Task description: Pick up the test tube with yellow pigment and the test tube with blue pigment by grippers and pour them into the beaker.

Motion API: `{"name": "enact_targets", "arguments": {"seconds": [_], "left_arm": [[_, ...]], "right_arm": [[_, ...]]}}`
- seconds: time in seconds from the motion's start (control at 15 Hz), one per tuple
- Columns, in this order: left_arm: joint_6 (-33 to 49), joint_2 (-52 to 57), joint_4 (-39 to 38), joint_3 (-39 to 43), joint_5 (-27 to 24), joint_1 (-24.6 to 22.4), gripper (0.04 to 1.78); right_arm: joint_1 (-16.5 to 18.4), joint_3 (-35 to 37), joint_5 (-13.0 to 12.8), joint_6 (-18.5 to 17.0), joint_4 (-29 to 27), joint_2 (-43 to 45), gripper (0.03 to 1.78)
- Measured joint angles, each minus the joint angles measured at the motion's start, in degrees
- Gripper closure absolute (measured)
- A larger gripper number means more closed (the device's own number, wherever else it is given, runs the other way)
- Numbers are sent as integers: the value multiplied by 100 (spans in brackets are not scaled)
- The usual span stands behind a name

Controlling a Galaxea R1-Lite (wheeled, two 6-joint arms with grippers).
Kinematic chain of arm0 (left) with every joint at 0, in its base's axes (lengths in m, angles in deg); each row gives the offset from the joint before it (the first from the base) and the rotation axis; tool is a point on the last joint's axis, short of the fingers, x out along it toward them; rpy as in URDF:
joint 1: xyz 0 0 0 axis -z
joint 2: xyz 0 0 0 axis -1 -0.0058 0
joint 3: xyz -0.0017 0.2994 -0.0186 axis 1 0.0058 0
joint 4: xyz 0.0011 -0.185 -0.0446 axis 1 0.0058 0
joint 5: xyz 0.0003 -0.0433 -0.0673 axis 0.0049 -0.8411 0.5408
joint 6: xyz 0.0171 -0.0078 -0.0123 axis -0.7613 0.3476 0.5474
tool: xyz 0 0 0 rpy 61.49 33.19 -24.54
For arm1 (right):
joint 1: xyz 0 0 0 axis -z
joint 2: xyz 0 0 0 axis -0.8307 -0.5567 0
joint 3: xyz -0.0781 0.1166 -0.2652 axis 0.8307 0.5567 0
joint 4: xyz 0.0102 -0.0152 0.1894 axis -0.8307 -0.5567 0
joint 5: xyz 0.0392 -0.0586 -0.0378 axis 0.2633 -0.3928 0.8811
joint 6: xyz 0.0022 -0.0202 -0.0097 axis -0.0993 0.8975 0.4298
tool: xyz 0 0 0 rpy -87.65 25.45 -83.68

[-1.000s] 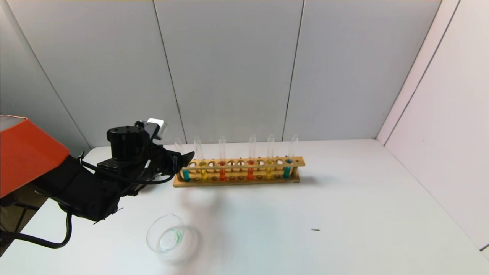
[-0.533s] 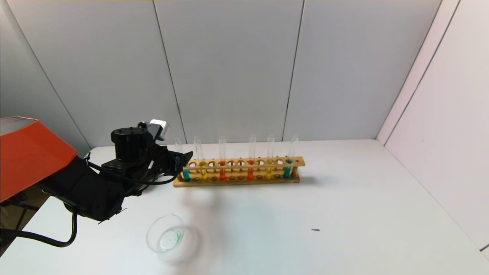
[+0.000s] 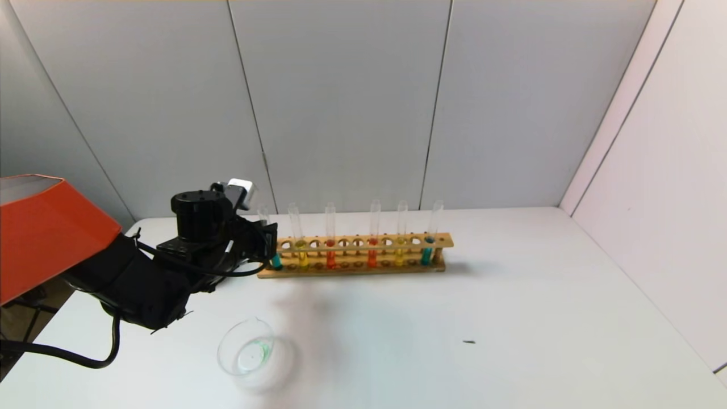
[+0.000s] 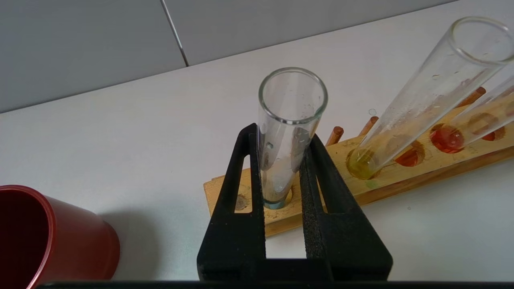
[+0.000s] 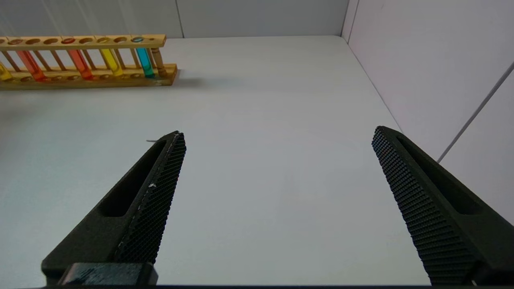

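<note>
The wooden rack [image 3: 363,266] holds several tubes. My left gripper [image 3: 269,240] is at its left end, shut on the test tube with blue pigment [image 3: 276,261], which stands upright in the end hole. In the left wrist view both fingers [image 4: 317,172] press the glass of that tube [image 4: 291,104]; the gripper [image 4: 283,134] holds it below the rim. A test tube with yellow pigment [image 3: 303,258] stands beside it [image 4: 361,165]; a second yellow one [image 3: 399,257] is farther right. The beaker [image 3: 250,352] stands near the front, with a greenish trace inside. My right gripper [image 5: 277,136] is open and empty above bare table.
Two orange-red tubes [image 3: 331,258] and a darker teal tube [image 3: 426,255] stand in the rack. A dark-red cup [image 4: 44,237] sits left of the rack's end, close to my left gripper. A small dark speck [image 3: 469,342] lies on the white table [image 3: 539,318].
My left gripper has moved a little toward the rack's left end, and its fingers have closed round the leftmost tube. The tubes and beaker have not moved.
</note>
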State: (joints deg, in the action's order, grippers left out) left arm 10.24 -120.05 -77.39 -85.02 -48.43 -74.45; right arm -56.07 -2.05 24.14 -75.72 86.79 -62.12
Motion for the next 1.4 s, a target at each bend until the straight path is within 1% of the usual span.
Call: {"name": "enact_targets", "arguments": {"seconds": [0.53, 0.87, 1.4], "left_arm": [[-16, 223, 133, -40, 5, 0, 151], [-6, 536, 466, -241, 18, -9, 151], [11, 912, 1224, -722, 27, -20, 151]], "right_arm": [[0, -1, 0, -2, 0, 0, 11], [0, -1, -1, -2, 0, 0, 11], [0, -1, 0, -2, 0, 0, 11]]}}
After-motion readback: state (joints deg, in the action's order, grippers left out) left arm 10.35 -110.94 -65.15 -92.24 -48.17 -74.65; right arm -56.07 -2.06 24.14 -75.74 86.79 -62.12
